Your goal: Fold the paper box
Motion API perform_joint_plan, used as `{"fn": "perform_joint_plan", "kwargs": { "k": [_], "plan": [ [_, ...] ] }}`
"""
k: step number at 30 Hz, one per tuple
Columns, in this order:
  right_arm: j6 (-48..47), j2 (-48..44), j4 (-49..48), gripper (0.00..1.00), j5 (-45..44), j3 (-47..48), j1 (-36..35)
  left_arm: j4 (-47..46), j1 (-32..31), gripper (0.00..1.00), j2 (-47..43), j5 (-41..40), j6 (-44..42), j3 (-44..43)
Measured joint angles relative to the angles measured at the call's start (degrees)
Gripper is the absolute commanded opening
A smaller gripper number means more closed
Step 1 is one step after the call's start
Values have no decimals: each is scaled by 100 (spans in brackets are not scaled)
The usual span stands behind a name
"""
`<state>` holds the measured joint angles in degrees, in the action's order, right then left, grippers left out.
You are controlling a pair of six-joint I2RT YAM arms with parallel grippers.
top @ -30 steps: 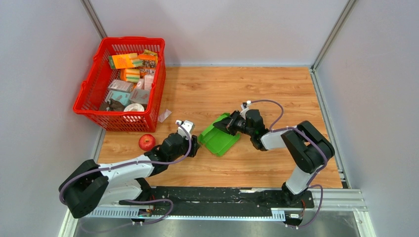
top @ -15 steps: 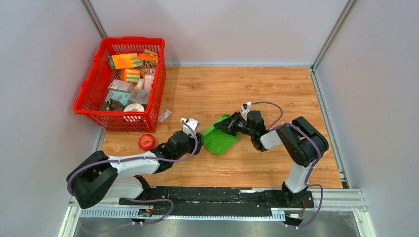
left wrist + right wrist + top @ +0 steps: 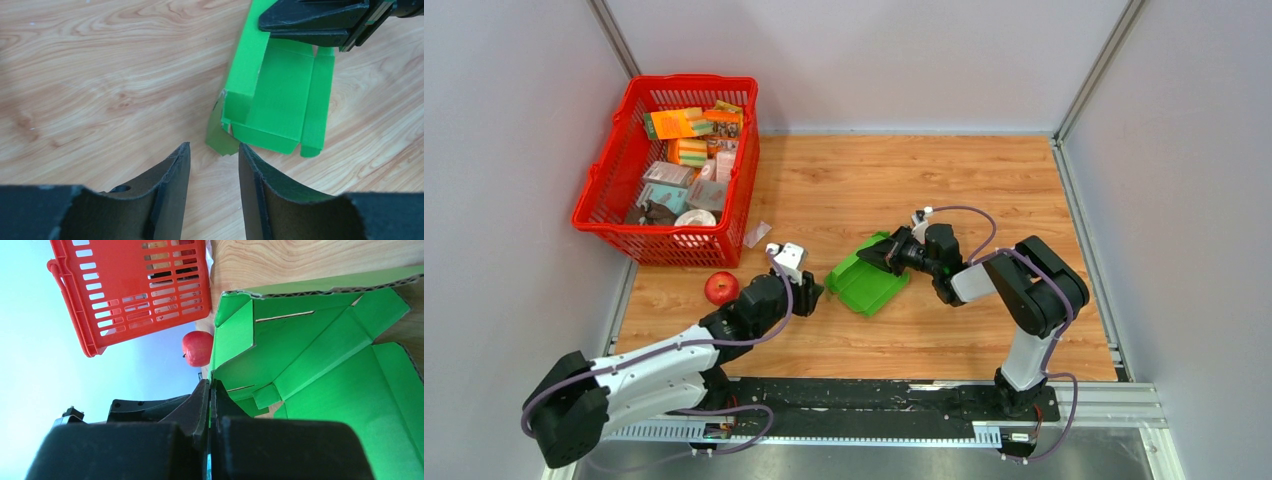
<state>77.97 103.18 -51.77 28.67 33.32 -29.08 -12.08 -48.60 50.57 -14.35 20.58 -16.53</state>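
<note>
Paper box (image 3: 864, 285), green and partly folded, lies mid-table (image 3: 984, 190) between the two arms.
Red basket (image 3: 594, 200) at far left, apple (image 3: 721, 288) beside it. Left gripper (image 3: 214, 145) is spread and empty, just short of the box corner. Right gripper (image 3: 871, 258) is clamped on the box's raised far wall.

Left arm (image 3: 664, 360) stretched low, forward from base, forearm angled up-right. Left fingers (image 3: 180, 165) parted, gap between them empty, tips pointing ahead. Right arm (image 3: 1034, 290) with elbow folded, forearm reaching left. Right fingers (image 3: 210, 395) pressed together, pinching edge of paper box (image 3: 325, 365).
</note>
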Motion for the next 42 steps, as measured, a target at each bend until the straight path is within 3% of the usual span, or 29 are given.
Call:
{"fn": "perform_joint_plan", "kwargs": {
  "k": [5, 10, 15, 29, 35, 42],
  "plan": [
    [22, 0, 0, 0, 20, 0, 2, 470, 2, 51, -153, -365, -76, 0],
    [26, 0, 0, 0, 37, 0, 2, 603, 2, 54, 780, -472, -306, -223],
    [79, 31, -35, 0, 42, 0, 2, 363, 2, 53, 1735, -271, -402, -643],
    [385, 260, -409, 0, 66, -7, 28, -197, -15, 49, 2498, 160, -332, -1250],
    [459, 260, -507, 0, 39, -83, 28, -96, -179, 41, 2699, -197, -243, -1478],
    [520, 258, -636, 0, -138, -223, 24, 179, -527, 27, 3115, -1174, 98, -1880]
  ]
}}
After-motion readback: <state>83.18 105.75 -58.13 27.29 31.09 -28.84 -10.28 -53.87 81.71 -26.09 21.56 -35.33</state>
